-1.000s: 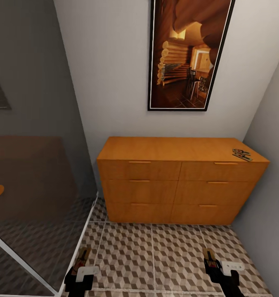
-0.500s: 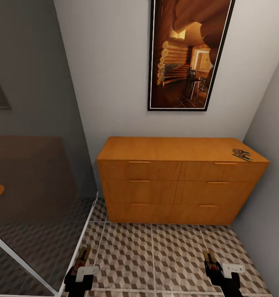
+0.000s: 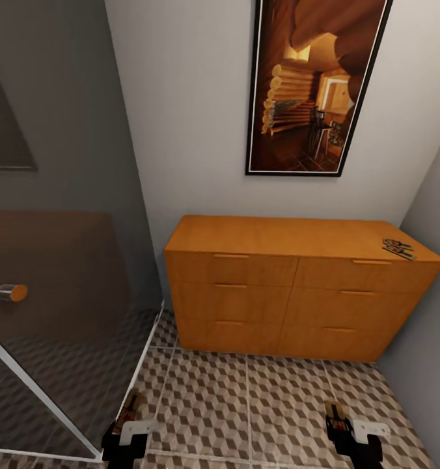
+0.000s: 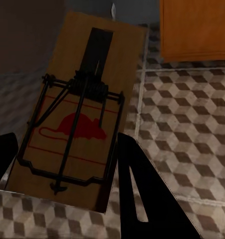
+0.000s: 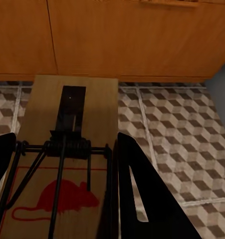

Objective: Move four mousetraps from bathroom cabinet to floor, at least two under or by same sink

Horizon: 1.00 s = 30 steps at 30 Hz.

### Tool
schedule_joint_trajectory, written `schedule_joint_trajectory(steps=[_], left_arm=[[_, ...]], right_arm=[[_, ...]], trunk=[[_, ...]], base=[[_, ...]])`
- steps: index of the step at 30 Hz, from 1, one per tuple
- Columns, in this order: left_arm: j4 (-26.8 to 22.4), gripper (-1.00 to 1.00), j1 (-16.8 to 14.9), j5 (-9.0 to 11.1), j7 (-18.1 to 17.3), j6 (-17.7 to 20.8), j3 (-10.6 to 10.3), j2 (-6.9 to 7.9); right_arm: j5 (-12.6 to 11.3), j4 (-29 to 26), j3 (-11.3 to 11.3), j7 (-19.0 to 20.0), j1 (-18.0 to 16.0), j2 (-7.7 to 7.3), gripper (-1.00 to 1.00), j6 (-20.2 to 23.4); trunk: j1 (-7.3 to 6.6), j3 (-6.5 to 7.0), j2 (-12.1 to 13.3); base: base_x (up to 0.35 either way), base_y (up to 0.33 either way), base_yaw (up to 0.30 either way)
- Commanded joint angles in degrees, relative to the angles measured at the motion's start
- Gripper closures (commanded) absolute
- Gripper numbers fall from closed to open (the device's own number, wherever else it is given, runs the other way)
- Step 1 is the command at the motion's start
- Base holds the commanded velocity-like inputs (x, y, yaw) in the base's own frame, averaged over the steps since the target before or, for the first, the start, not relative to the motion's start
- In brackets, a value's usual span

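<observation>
A: What is being carried at this moment?

B: One mousetrap is being held in each gripper. The left gripper is being seen at about seven o'clock in the head view, its jaws closed on the left-hand mousetrap. The right gripper is being seen at about five o'clock, its jaws likewise clamped on the right-hand mousetrap. Both boards are being pinched across their width, with the wire springs facing the wrist cameras.

A: And the rest of the traps?

B: The remaining mousetraps are being left on top of the cabinet, near its corner at about three o'clock, close to the side wall. How many are lying there is not being shown clearly.

A: How should the step in hand be done well?

B: The bathroom floor is being crossed, it is judged, so the grip is best being kept firm and level while the base is being turned. The glass panel at nine o'clock is being passed closely by the left arm, so clearance should be watched there. No sink is being shown, so release is best being delayed until one is being faced, and both traps are best being lowered flat onto the tiles beside it.
</observation>
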Motion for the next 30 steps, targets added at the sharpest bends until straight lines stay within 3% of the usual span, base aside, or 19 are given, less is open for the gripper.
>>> schedule_joint_trajectory(steps=[1, 19, 30], left_arm=[[0.24, 1.0, -0.09, 0.26, 0.23, -0.25, -0.48, -0.06], [0.24, 1.0, -0.09, 0.29, 0.32, -0.2, -0.48, -0.14], [0.24, 1.0, -0.09, 0.29, 0.23, -0.16, -0.48, -0.23]], right_arm=[[0.29, 0.05, -0.18, -0.29, -0.03, 0.04, 1.0, -0.19], [0.29, 0.44, -0.24, -0.91, -0.03, 0.01, 1.0, -0.17], [0.29, 0.46, -0.26, -0.91, -0.03, -0.01, 1.0, -0.15]], trunk=[[0.0, -0.05, -0.03], [0.0, -0.05, -0.03], [0.0, -0.05, -0.03]], base=[[0.0, 0.0, 0.219], [-0.003, 0.0, 0.181], [-0.217, 0.109, 0.157]])
